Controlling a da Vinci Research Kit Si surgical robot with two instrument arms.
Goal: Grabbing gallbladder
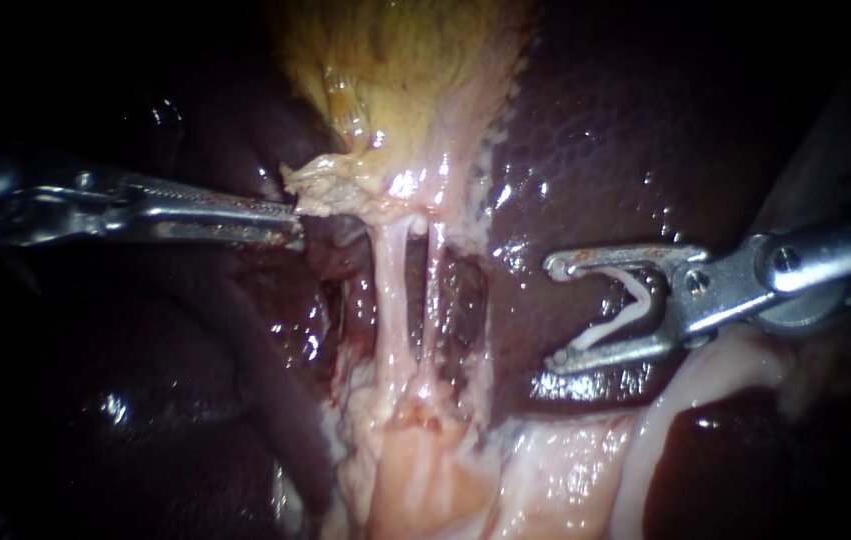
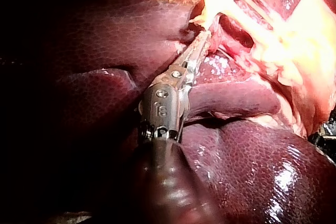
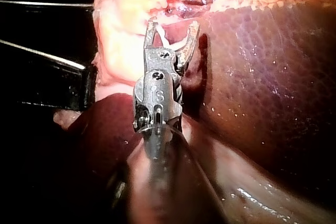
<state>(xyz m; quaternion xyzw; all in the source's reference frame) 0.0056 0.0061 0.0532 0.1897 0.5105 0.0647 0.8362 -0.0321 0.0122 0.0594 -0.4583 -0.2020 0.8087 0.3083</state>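
So, starting far left: the left instrument [image 1: 295, 225] comes in nearly level across dark liver [image 1: 625, 130]. Its hand is closed tight on nothing, just beside the ragged pale edge at the bottom of the gallbladder [image 1: 405, 70], with that frayed flap free beside the jaw tips. The left wrist view shows the same thing, with the slim jaws lying together and their tip just short of the pale fringe.

The gallbladder itself sits top centre, yellowish, narrowing downward to that torn-looking rim just beside the left jaws.

Below it, two thin pale tubes [image 1: 392, 290] run down side by side with a dark gap between them. They end in a pinkish mass of fat [image 1: 425, 470] at the bottom middle. It's all pretty wet and shiny around there.

Over to the right it's liver again, then the right instrument [image 1: 553, 315], coming in from the right edge. Its hand is spread wide and carries a white V-shaped clip [image 1: 610, 325] seated between the jaws, with a leg against each one. So it's gripping the clip and nothing else. It sits over the liver, well apart from the tubes and not touching the gallbladder. In the right wrist view the forked jaws point toward the pale tissue ahead, and the clip shows white in the crotch between them.
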